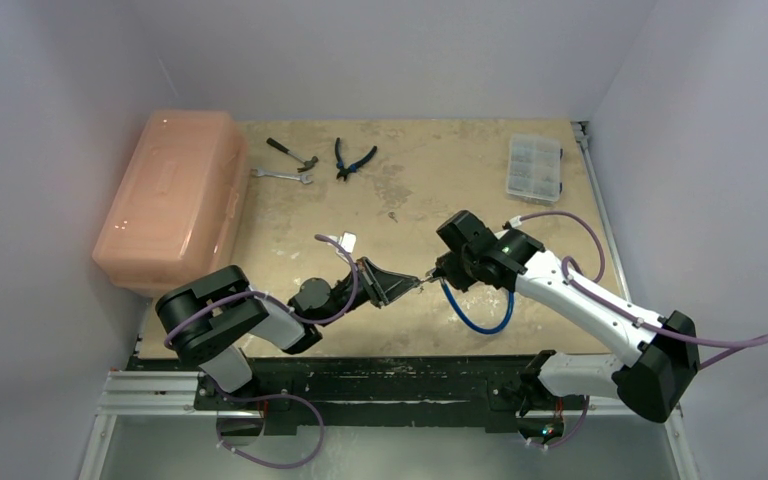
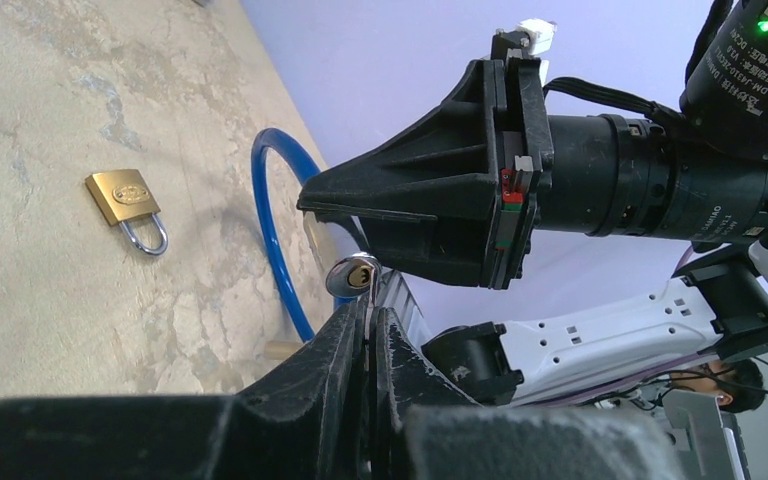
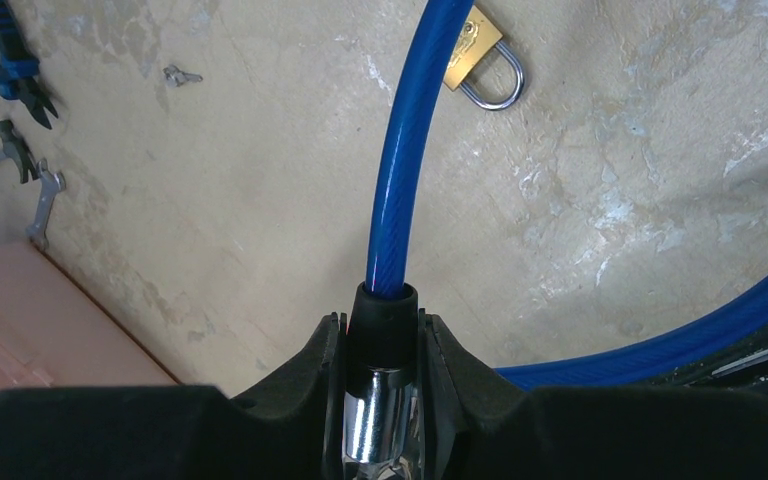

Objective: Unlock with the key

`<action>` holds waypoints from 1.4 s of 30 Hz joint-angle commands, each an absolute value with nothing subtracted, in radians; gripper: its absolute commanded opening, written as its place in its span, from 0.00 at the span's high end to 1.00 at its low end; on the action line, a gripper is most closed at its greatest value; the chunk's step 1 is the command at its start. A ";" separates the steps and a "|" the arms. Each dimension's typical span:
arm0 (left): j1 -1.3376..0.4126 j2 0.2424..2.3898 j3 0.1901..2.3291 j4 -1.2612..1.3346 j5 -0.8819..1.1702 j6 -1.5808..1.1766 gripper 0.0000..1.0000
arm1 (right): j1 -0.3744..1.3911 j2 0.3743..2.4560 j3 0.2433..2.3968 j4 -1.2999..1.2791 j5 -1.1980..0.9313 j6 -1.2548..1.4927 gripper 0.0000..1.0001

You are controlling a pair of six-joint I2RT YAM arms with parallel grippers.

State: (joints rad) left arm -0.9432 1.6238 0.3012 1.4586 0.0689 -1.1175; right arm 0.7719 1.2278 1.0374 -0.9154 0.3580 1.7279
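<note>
The cable lock (image 3: 397,150) is bright blue with a black collar and chrome barrel. The padlock (image 2: 123,197) is brass-gold with a silver shackle. The key (image 2: 352,275) is silvery. The tabletop (image 1: 440,200) is mottled tan with paler patches; the toolbox (image 1: 170,200) translucent salmon-pink.

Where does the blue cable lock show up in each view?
Top external: blue cable lock loops below centre, under the right gripper.
Left wrist: arcs left of centre, beside the brass padlock.
Right wrist: rises up the middle, returning lower right.
Shared landmark: right gripper clamping its end.
</note>
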 commanded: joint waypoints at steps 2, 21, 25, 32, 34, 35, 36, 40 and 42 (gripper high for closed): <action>-0.943 1.603 0.286 1.780 0.011 -1.126 1.00 | 0.773 1.190 1.027 -0.909 0.370 1.733 1.00; -0.943 1.603 0.295 1.780 0.042 -1.113 1.00 | 0.773 1.231 1.049 -0.908 0.349 1.700 1.00; -0.943 1.613 0.299 1.778 0.048 -1.120 1.00 | 0.773 1.232 1.052 -0.911 0.353 1.696 1.00; -0.943 1.624 0.312 1.778 0.063 -1.125 1.00 | 0.773 1.249 1.067 -0.915 0.357 1.677 1.00; -0.944 1.618 0.309 1.778 0.060 -1.133 1.00 | 0.773 1.252 1.068 -0.919 0.360 1.683 1.00; -0.944 1.614 0.306 1.778 0.058 -1.134 1.00 | 0.773 1.252 1.068 -0.920 0.360 1.685 1.00; -0.944 1.609 0.303 1.778 0.054 -1.136 1.00 | 0.773 1.249 1.068 -0.920 0.360 1.688 1.00; -0.943 1.595 0.270 1.778 -0.010 -1.177 1.00 | 0.773 1.236 1.066 -0.925 0.366 1.706 1.00; -0.943 1.591 0.256 1.779 -0.037 -1.197 1.00 | 0.773 1.229 1.070 -0.934 0.368 1.722 1.00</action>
State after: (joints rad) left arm -0.9436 1.6173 0.2790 1.4586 0.0345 -1.1465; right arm 0.7719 1.2556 1.0321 -0.8974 0.3473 1.6951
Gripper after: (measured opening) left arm 0.080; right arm 0.290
